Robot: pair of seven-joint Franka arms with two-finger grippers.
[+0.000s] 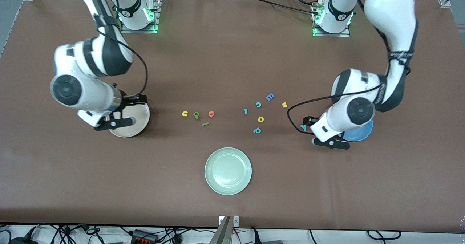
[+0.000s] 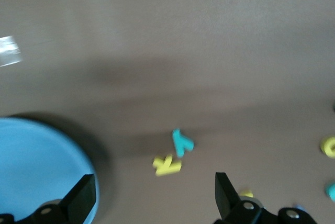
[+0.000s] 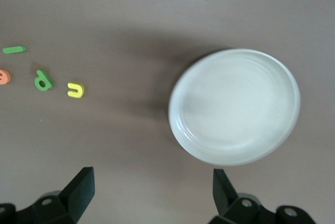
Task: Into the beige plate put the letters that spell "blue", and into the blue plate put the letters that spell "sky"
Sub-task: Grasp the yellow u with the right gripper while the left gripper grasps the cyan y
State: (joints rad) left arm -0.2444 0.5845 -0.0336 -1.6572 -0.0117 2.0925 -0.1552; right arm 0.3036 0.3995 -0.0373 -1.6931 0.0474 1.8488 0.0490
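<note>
Pale green plate (image 1: 228, 171) nearest the front camera, mid-table. Farther: yellow u (image 1: 185, 114), green b (image 1: 196, 115), orange e (image 1: 211, 114), green bar (image 1: 205, 124). Right gripper (image 3: 152, 192) spread, empty, over beige plate (image 1: 141, 122). Left gripper (image 2: 154, 195) spread, empty, over table between blue plate (image 2: 36, 166) and yellow k (image 2: 167, 165), teal y (image 2: 182, 142); yellow s (image 1: 284, 105) farther.

**Letters loose on table, both plates empty**

Yellow u (image 1: 185, 114), green b/p (image 1: 196, 115), orange e (image 1: 211, 114) are lined up at table centre; green bar (image 1: 205, 124) at 5 o'clock of b/p. Yellow s (image 1: 284, 105) lies flat; yellow k (image 2: 167, 165) touches teal y (image 2: 181, 142) beside blue plate (image 2: 31, 166). Beige plate (image 3: 235, 106) sits at 9 o'clock of u.
</note>
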